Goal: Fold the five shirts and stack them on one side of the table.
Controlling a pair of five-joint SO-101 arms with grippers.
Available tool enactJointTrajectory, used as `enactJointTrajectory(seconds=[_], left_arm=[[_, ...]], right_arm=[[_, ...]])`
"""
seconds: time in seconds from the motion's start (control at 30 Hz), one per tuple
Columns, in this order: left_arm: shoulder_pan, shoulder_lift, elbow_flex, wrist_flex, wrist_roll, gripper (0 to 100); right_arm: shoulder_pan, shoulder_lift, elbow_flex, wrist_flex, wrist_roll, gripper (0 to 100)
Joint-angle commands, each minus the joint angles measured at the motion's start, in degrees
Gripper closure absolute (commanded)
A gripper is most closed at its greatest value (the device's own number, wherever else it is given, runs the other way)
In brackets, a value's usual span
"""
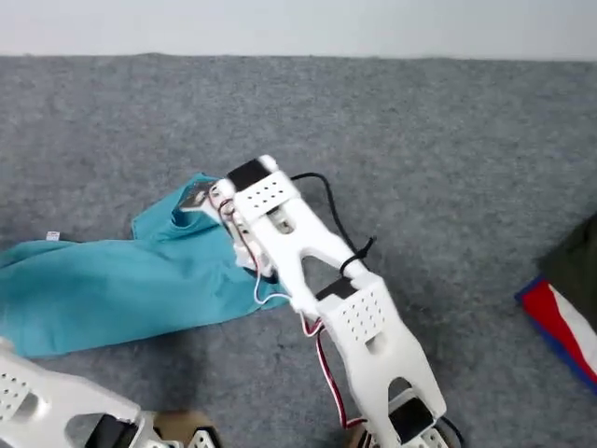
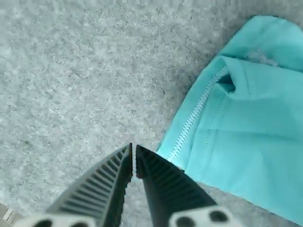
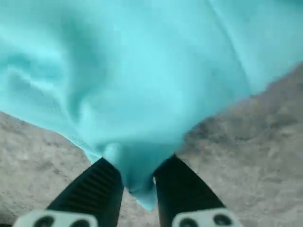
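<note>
A teal shirt point(image 1: 121, 280) lies spread on the grey carpeted table point(image 1: 420, 149), left of centre. My right gripper point(image 1: 221, 203) is at the shirt's lower right corner, and a bunched fold of the teal shirt point(image 3: 142, 94) sits pinched between its black fingers point(image 3: 102, 182); the right gripper point(image 3: 137, 165) is shut on it. My left gripper point(image 2: 134, 151) is shut with nothing in it, hanging over bare carpet just beside a stitched hem of the teal shirt point(image 2: 236, 132). The left arm point(image 1: 56, 401) sits at the front left corner.
More clothing lies at the right edge: a dark green piece point(image 1: 578, 261) and a red, white and blue one point(image 1: 560, 322). Open carpet stretches across the back and between the right arm and those clothes.
</note>
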Motion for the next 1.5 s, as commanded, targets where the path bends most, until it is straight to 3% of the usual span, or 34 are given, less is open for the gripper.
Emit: enactJointTrajectory(seconds=[0.0,0.3,0.67,0.83,1.03,1.13,1.27,1.47], left_arm=[[-0.2,-4.0,-0.3,1.8,-0.8,98],[-0.3,-4.0,-0.1,1.8,-0.9,98],[0.3,-4.0,-0.1,1.8,-1.8,98],[1.2,-3.9,0.2,1.9,-1.7,98],[5.3,-4.2,8.3,2.0,-1.5,98],[8.9,-6.6,17.7,2.0,-1.5,93],[15.4,-16.5,34.6,2.0,-1.4,86],[26.8,-30.1,53.4,1.6,-1.5,85]], right_arm=[[4.2,-0.5,-2.4,2.3,0.6,99.0],[16.3,-2.5,-0.8,2.5,0.5,99.0],[29.8,-9.4,15.9,2.3,5.9,99.0],[28.0,-12.0,15.9,2.3,4.6,95.0],[22.5,-18.2,15.8,2.2,0.3,64.8],[19.6,-21.0,15.8,2.1,0.2,54.8],[17.6,-22.0,15.8,2.1,0.2,53.4],[17.5,-21.9,15.8,2.1,0.2,53.4]])
